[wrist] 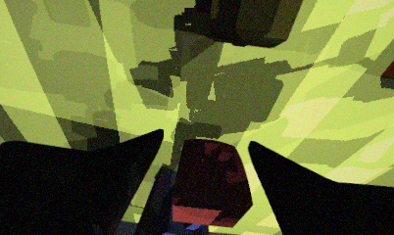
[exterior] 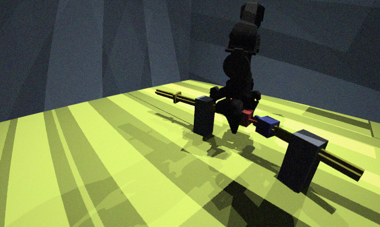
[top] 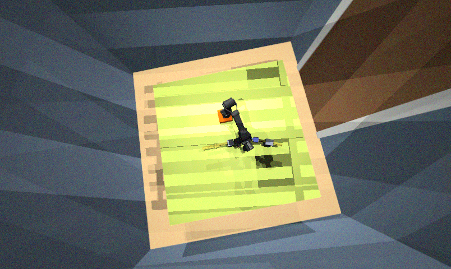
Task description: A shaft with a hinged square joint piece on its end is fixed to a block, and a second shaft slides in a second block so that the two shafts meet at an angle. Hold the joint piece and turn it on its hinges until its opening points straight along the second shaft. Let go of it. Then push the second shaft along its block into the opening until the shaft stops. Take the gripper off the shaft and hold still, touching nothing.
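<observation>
The red joint piece (exterior: 246, 117) (wrist: 212, 181) hangs on its hinges beside the blue hinge part (exterior: 267, 125) (top: 255, 139) on the first shaft (exterior: 341, 165) (top: 279, 144), which runs through the fixed block (exterior: 300, 162) (top: 269, 143). My gripper (wrist: 206, 139) is open, its fingers on either side of the joint piece with gaps showing in the wrist view. The second shaft (exterior: 165, 94) (top: 214, 145) with its raised collar (exterior: 177, 97) passes through the second block (exterior: 203, 117) (top: 230, 143). Its inner end is mostly hidden behind my gripper. I cannot tell where the joint's opening points.
The arm stands on an orange base plate (top: 221, 119) behind the shafts. A dark brownish shape (wrist: 256, 22) hangs at the top of the wrist view; I cannot tell what it is. A tan border (top: 144, 166) surrounds the striped green surface. Strong shadows cross it.
</observation>
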Controlling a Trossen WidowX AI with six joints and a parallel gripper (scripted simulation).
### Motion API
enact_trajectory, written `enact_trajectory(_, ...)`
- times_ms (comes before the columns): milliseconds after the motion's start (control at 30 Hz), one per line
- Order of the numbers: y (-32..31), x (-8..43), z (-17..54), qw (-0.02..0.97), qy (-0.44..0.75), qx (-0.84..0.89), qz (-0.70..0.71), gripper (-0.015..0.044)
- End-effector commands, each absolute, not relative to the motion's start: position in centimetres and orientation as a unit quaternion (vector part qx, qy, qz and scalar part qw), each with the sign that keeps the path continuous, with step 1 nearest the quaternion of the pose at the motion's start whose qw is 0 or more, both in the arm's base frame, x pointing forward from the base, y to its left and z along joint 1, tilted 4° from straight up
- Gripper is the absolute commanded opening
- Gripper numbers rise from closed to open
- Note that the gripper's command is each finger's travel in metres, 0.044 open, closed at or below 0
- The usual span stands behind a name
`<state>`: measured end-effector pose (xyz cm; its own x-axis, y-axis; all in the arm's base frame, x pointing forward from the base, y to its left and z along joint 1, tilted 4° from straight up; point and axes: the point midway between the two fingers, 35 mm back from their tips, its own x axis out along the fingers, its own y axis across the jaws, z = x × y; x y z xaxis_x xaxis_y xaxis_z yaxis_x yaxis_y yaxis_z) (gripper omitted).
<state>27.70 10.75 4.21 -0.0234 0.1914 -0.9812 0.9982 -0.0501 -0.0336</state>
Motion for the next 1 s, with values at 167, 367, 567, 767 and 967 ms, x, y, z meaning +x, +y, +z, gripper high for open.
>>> enact_trajectory(167, 10.7, 27.7, 4.2, 0.429, 0.539, 0.552, -0.47, 0.044)
enact_trajectory(367, 10.8, 27.7, 5.1, 0.466, 0.506, 0.512, -0.514, 0.044)
enact_trajectory(567, 11.1, 27.7, 6.7, 0.513, 0.461, 0.464, -0.556, 0.044)
enact_trajectory(767, 11.1, 27.8, 7.0, 0.522, 0.451, 0.454, -0.564, 0.044)
enact_trajectory(967, 11.2, 28.0, 8.1, 0.545, 0.487, 0.427, -0.532, 0.044)
